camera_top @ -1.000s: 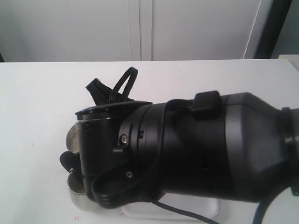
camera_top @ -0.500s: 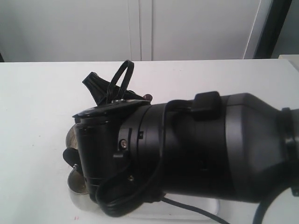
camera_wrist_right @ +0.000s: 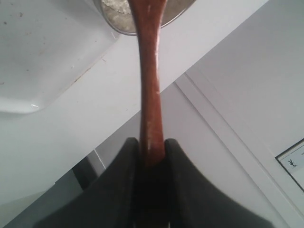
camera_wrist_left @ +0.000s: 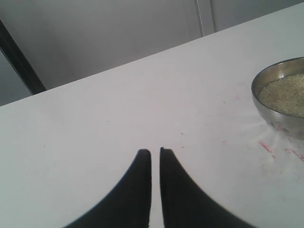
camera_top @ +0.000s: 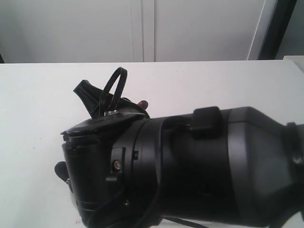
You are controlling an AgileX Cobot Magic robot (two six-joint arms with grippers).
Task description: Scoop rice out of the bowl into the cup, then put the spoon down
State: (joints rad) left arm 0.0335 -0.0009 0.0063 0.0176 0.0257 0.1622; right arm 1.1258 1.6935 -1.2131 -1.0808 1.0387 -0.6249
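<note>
**A:** Wooden spoon (camera_wrist_right: 148, 71), where is it?
**B:** Its slim handle is pinched between the right gripper's (camera_wrist_right: 152, 142) jaws. The far end reaches over a steel rim (camera_wrist_right: 110, 21) with rice (camera_wrist_right: 114, 7) inside, just beside a white tray (camera_wrist_right: 38, 47).
**A:** Bowl or cup?
**B:** I cannot tell there.
**A:** And the left gripper (camera_wrist_left: 155, 152)?
**B:** Its fingers are pressed almost together with nothing between them, over the white table (camera_wrist_left: 118, 118). Farther off stands the steel bowl (camera_wrist_left: 275, 121), filled with grains.
</note>
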